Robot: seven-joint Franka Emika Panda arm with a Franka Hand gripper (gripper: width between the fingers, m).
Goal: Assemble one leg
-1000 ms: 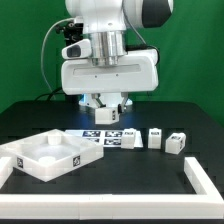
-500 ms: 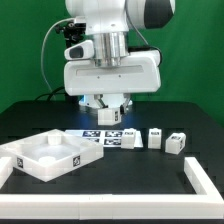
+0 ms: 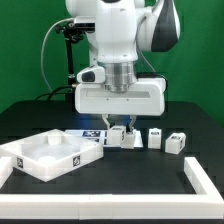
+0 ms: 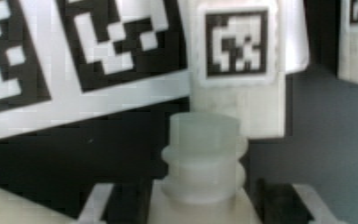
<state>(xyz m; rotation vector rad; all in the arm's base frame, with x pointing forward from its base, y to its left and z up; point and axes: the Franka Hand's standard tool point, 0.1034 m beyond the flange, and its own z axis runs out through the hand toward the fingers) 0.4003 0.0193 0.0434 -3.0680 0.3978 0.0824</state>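
My gripper (image 3: 118, 128) hangs low over the table, at the end of the row of small white legs. It is shut on one leg (image 4: 202, 150). In the wrist view that leg stands between the two fingers (image 4: 105, 200) with its narrower peg end pointing away. My gripper (image 4: 197, 196) holds it by the thicker part. Just beyond it, another leg (image 4: 238, 50) with a black-and-white tag stands beside the marker board (image 4: 69, 50). In the exterior view the held leg is clearly visible between and below the fingers.
The large square white panel (image 3: 50, 155) with a raised rim lies at the exterior view's left. Two loose legs (image 3: 130, 138), (image 3: 155, 137), (image 3: 176, 142) stand in a row right of the marker board (image 3: 97, 136). A white border rail (image 3: 200, 180) runs along the front right.
The arm has turned at the wrist and come down and to the exterior view's right, bringing the held leg close to the row of legs. The grip has stayed the same.
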